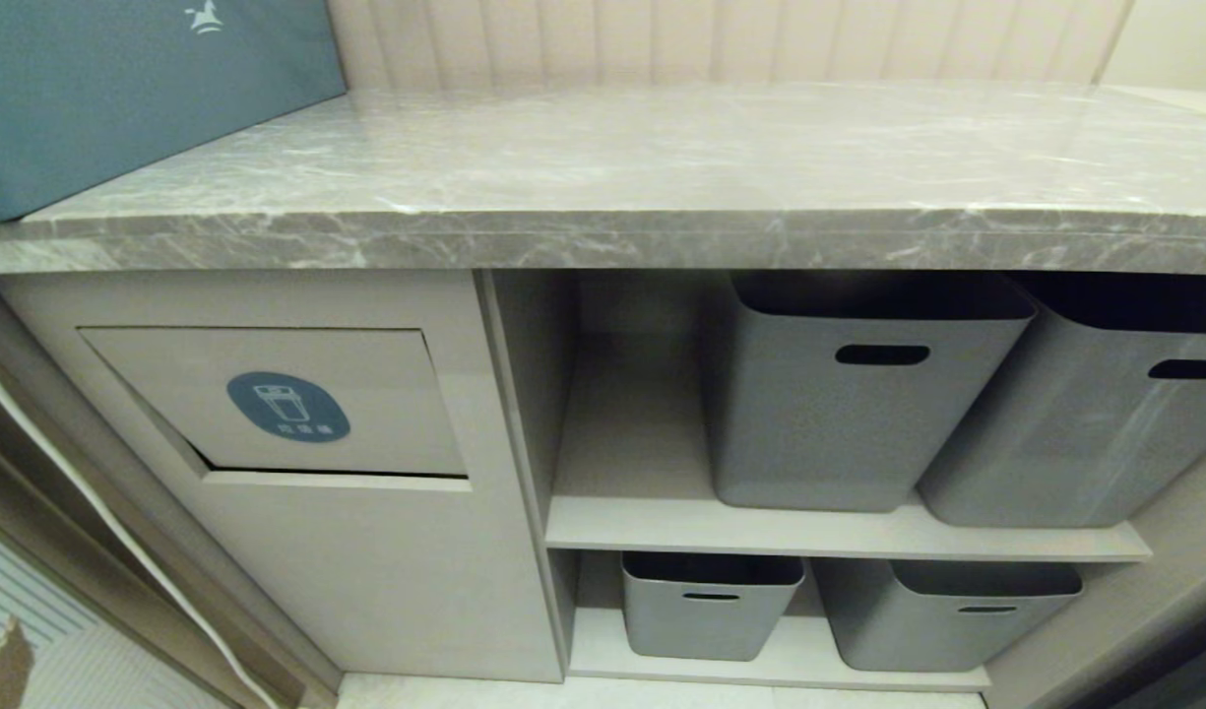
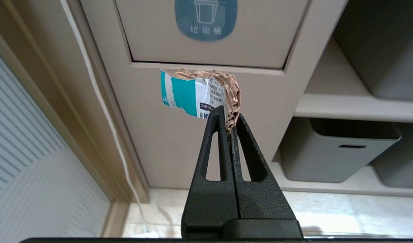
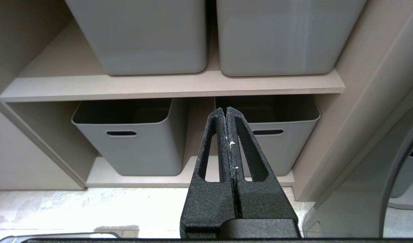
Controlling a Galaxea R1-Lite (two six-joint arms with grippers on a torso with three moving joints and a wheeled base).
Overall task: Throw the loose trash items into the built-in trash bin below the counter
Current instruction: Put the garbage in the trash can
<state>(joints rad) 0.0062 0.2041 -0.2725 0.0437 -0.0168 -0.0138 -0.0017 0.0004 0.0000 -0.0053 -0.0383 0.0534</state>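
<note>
The grey marble-look counter (image 1: 662,167) spanned the top of the head view, bare of scraps there. Under it at left sat the built-in trash bin (image 1: 297,591), its flap panel (image 1: 278,394) bearing a blue oval sticker (image 1: 287,406); grey tubs (image 1: 839,414) filled the shelves at right. Centre of the left wrist view, the left gripper (image 2: 230,118) was clamped on a torn teal-and-white cardboard scrap (image 2: 196,94), just below the flap. Best, I judged: push the flap inward with the scrap leading, releasing only once inside. The right gripper (image 3: 225,111) hung with fingers together, holding nothing
</note>
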